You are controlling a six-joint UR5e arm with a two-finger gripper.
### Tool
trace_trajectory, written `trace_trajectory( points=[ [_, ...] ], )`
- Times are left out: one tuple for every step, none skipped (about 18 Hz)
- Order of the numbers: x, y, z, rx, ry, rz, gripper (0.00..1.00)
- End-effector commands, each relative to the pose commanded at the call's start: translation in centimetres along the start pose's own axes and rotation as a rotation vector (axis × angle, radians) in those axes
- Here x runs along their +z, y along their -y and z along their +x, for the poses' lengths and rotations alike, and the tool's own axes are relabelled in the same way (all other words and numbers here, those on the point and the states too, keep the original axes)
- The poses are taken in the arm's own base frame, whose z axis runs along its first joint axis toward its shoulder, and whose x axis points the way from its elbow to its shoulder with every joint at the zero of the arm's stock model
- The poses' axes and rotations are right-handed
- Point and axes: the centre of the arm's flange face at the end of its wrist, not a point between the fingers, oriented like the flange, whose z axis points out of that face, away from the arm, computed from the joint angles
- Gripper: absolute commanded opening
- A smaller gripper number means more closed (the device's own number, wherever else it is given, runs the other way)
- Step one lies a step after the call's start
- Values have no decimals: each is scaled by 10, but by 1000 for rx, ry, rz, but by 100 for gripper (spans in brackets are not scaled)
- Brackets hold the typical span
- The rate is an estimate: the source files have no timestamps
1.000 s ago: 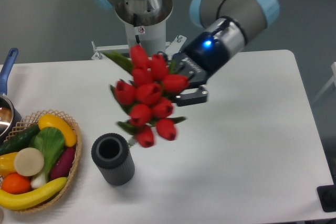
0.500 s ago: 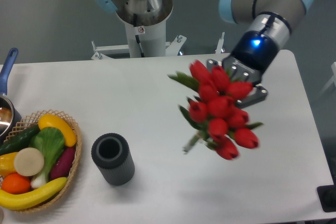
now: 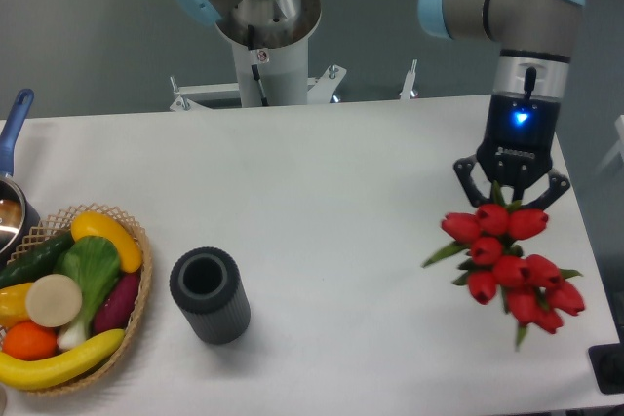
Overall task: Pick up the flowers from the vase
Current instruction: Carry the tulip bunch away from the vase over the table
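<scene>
The flowers (image 3: 507,262), a bunch of red tulip buds with green stems and leaves, hang at the right side of the table, well above its surface. My gripper (image 3: 512,204) points down at a slant right above them. Its jaws are closed into the top of the bunch, and the fingertips are hidden among the buds. The vase (image 3: 209,294), a short dark grey ribbed cylinder, stands upright with nothing in it at the front left, far from the gripper.
A wicker basket (image 3: 136,304) with fruit and vegetables sits left of the vase. A pot with a blue handle (image 3: 15,119) is at the left edge. The robot base (image 3: 263,36) stands behind the table. The table's right edge runs close to the flowers.
The gripper has carried the flowers from above the vase area across to the right side of the table and lowered them. It now points down at a slant. The vase has not moved.
</scene>
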Motion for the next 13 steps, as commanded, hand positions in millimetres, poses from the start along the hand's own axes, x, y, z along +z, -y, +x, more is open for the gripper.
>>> trace_trajectory(
  points=[
    [5,-4,0,-6,-2,-55,8],
    [10,-9,-1,-9,2,-89,12],
    [18,-13,1,-9,-2,-128,12],
    [22,-8,7,8,2,-163,12],
    [25,-3,12,22,5,-192,12],
    [27,1,13,27,0,-215,12],
    [29,4,10,24,-25,-240,12],
    [28,6,8,19,-43,-252,12],
    [28,7,6,12,-66,-266,12],
    [28,8,4,7,-85,-282,12],
    [33,7,7,14,-95,-332,12],
    [36,11,14,34,-96,-356,12],
    [43,13,21,53,-102,-371,12]
  ],
)
